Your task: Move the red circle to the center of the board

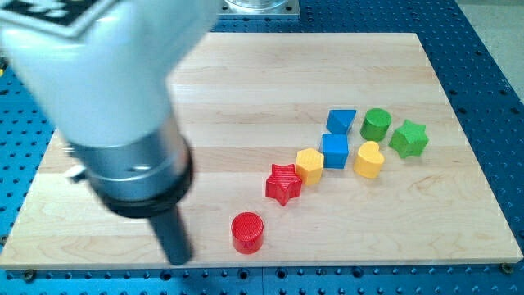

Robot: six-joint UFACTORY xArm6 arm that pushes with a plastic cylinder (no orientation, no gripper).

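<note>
A: How many blocks are on the wooden board [246,74]?

B: Eight. Two red, two blue, two yellow, two green. I take the red circle [247,232] as my landmark — a short ribbed cylinder near the board's bottom edge.

A: And the rest, from that circle?

B: Up and to the view's right of it stands the red star [283,183]. Further up-right comes the yellow hexagon [309,165], touching the star, then the blue cube [335,151] just beside the hexagon. The yellow heart [369,159] lies right of the cube. Farthest from the circle are a blue wedge-like block [341,121], the green cylinder [376,124] and the green star [408,138].

A: Texture?

B: All look like layered printed plastic, matte. The board is pale grained wood on a blue perforated table [491,98].

A: Your rod?

B: My tip [180,260] sits to the view's left of the red circle, near it but apart — there are no jaws to speak of, only a dark rod under a blurred grey housing [123,90].
</note>
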